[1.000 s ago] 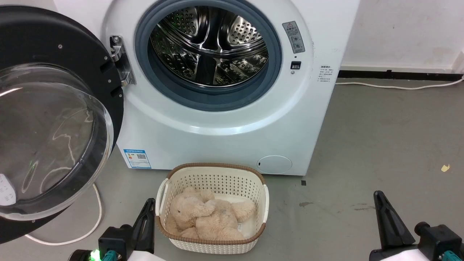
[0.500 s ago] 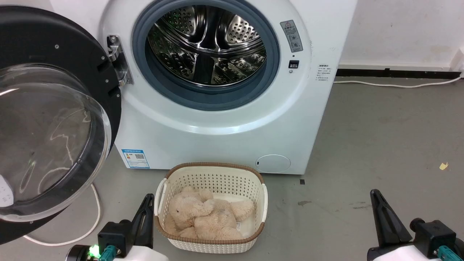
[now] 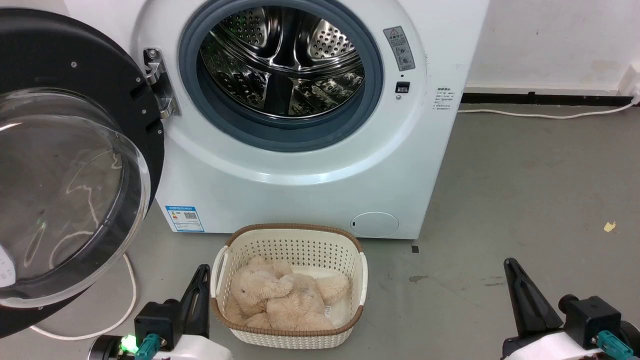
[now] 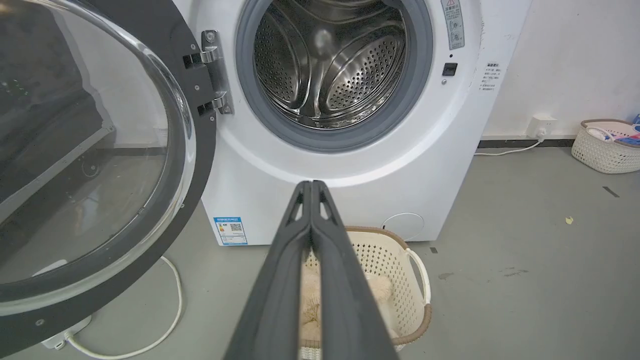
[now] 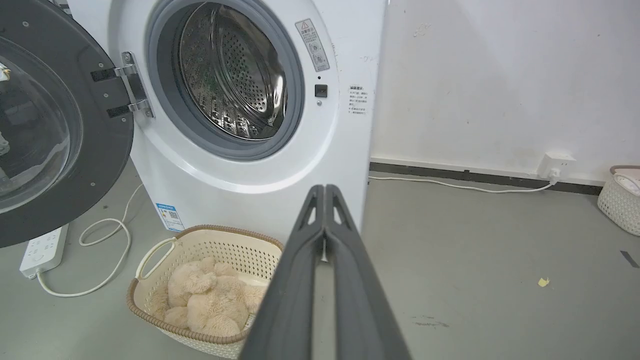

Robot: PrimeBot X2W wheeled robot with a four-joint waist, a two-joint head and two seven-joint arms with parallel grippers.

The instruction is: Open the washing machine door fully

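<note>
The washing machine door [image 3: 65,195] stands swung wide open at the left, black rim and bulging clear glass facing me, hinged at the washer's [image 3: 300,165] left side. The steel drum [image 3: 282,60] lies exposed inside its grey rubber ring. The door also appears in the left wrist view [image 4: 95,165] and the right wrist view [image 5: 55,125]. My left gripper [image 3: 202,272] is shut and empty, low beside the basket's left handle. My right gripper [image 3: 510,265] is shut and empty over bare floor at the lower right. Both gripper pairs [image 4: 311,186] [image 5: 324,190] show pressed-together fingers, far from the door.
A cream wicker-style basket [image 3: 290,242] holding a beige plush toy [image 3: 280,297] sits on the floor in front of the washer. A white cable [image 3: 130,290] curls under the door, from a power strip [image 5: 42,250]. Another basket [image 4: 602,145] stands by the right wall.
The whole head view has shifted slightly left and up, so the camera moved. The door, basket and both shut grippers keep their relative places.
</note>
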